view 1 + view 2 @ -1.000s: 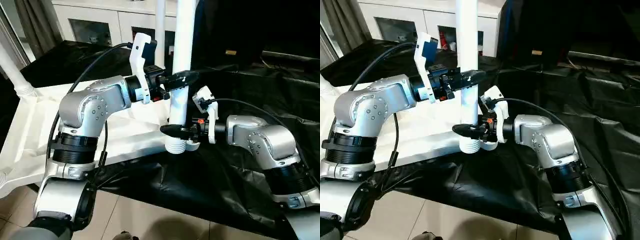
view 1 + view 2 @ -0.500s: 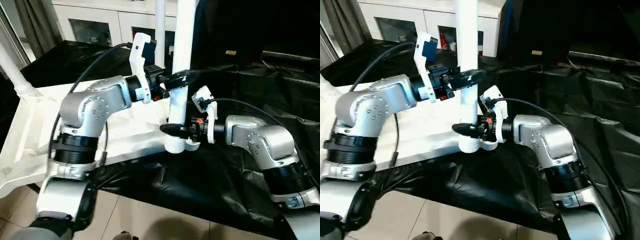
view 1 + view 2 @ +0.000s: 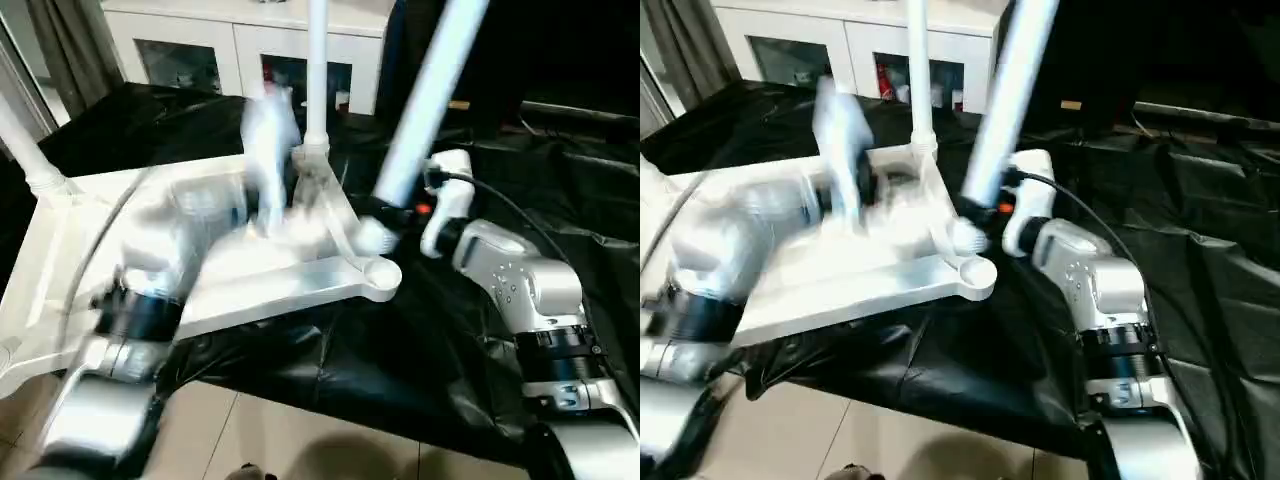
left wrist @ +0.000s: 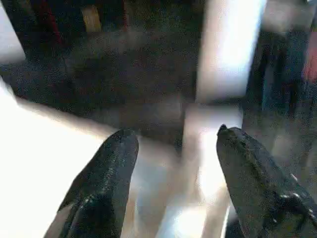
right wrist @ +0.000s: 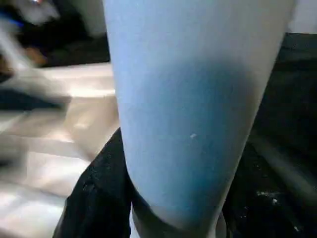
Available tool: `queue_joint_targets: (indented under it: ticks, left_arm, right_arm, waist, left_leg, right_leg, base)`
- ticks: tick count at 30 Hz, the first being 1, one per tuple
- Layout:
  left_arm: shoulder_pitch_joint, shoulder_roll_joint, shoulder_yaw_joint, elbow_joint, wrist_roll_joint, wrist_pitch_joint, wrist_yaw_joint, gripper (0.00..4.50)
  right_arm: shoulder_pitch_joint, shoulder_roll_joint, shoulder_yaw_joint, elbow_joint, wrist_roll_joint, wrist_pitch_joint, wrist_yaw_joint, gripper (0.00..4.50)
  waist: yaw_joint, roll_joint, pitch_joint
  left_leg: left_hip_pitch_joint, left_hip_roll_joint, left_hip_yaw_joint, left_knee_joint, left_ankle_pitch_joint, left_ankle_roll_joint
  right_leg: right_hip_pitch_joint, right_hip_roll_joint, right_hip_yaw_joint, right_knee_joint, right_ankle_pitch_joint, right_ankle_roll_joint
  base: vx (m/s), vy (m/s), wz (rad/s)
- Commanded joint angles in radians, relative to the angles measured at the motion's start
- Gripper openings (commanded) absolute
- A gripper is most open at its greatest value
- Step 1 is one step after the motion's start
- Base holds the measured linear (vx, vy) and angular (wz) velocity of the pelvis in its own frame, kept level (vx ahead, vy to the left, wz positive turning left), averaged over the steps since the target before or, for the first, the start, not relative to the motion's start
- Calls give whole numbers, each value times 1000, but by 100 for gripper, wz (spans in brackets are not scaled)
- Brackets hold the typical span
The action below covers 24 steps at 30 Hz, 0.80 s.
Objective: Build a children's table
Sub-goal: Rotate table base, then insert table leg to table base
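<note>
table top: the white ribbed top [image 3: 60, 250] lies upside down on black sheeting [image 3: 400, 380], a near corner with its round empty socket [image 3: 380, 272] pointing toward the robot's right side
seated legs: one thin white leg [image 3: 317, 70] stands upright in the far corner socket; another leg [image 3: 22, 140] rises slanted from the corner at the robot's left
leg in hand: the fourth-corner candidate, a long white tube [image 3: 425, 100], leans steeply, its upper end tipped off toward the robot's right and its lower end close above and just behind the empty socket
long axis: judged well off the socket's vertical line, so the tube needs righting before it can be pushed down
right gripper: [image 3: 385, 222] closed around the tube low down, near its bottom end; in the right wrist view the tube [image 5: 193, 109] sits between the black fingers [image 5: 96, 193]
left gripper: [image 4: 173, 163] jaws parted with nothing between them, the black fingers [image 4: 106, 183] apart and a pale upright tube and table plastic blurred beyond them
left arm: a smeared shape [image 3: 180, 260] over the table top, beside the standing far leg
nearer arm: the right, already carrying the tube at the socket; the left looks free to steady the top
risk: judged that a tilted end may catch the socket rim and shove the top sideways
</note>
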Motion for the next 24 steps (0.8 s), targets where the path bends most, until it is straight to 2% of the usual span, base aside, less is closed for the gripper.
queue_joint_targets:
  ticks: [1, 2, 4, 6, 8, 10, 11, 12, 13, 24]
  left_arm:
    - [4, 9, -83, 50, 78, -64, -44, 295]
    - [6, 10, -95, 62, 89, -73, -49, 295]
    - [8, 12, -123, 95, 114, -90, -59, 295]
    - [7, 10, -145, 131, 124, -87, -72, 295]
    - [10, 8, -164, 163, 137, -92, -82, 265]
    - [11, 0, -157, 175, 133, -89, -95, 255]
    - [10, -3, -155, 184, 133, -93, -104, 231]
    - [11, -3, -157, 192, 139, -101, -105, 231]
    - [11, -2, -163, 208, 152, -116, -113, 217]
    - [11, -13, -139, 233, 142, -128, -168, 124]
  right_arm:
    - [13, -7, -3, 2, -33, -29, -18, 191]
    - [16, -8, -1, 2, -36, -33, -19, 191]
    - [23, -7, 2, -2, -38, -40, -21, 191]
    - [30, -4, 3, -5, -35, -45, -26, 191]
    - [37, -2, 8, -11, -36, -45, -28, 191]
    - [39, 0, 9, -9, -39, -50, -28, 191]
    - [39, 1, 8, -8, -42, -52, -27, 191]
    - [41, 2, 8, -10, -46, -51, -27, 191]
    - [44, 3, 9, -14, -49, -51, -27, 191]
    - [56, 4, 11, -26, -54, -47, -20, 191]
  waist:
    - [-5, 1, -85]
    - [-3, 4, -86]
    - [-4, 3, -87]
    - [-6, 3, -86]
    - [-7, 5, -85]
    - [-7, 5, -84]
    - [-9, 3, -83]
    - [-8, 10, -83]
    - [-9, 9, -82]
    - [-9, 9, -83]
  left_leg:
    - [23, 39, -15, -65, -87, -27]
    - [24, 39, -16, -65, -86, -28]
    - [21, 39, -16, -64, -79, -23]
    - [21, 39, -16, -65, -88, -22]
    - [22, 38, -15, -64, -100, -17]
    - [23, 41, -17, -66, -115, -21]
    - [23, 40, -16, -66, -123, -22]
    - [24, 40, -16, -66, -129, -23]
    - [24, 40, -16, -67, -136, -24]
    - [26, 41, -17, -68, -145, -25]
  right_leg:
    - [54, -71, 44, -67, -72, -175]
    - [53, -71, 43, -66, -63, -176]
    - [56, -71, 43, -61, -11, -194]
    - [56, -72, 43, -61, -2, -205]
    - [57, -72, 43, -64, -15, -209]
    - [57, -74, 43, -66, -41, -213]
    - [56, -73, 43, -67, -50, -216]
    - [55, -74, 44, -68, -58, -216]
    - [55, -74, 44, -70, -66, -216]
    - [56, -74, 44, -70, -63, -222]
  base:
    - [0, 0, 0]
    - [0, 0, 0]
    - [0, 0, 0]
    - [0, 0, 0]
    - [0, 0, 0]
    - [0, 0, 0]
    - [0, 0, 0]
    - [0, 0, 0]
    - [0, 0, 0]
    - [0, 0, 0]
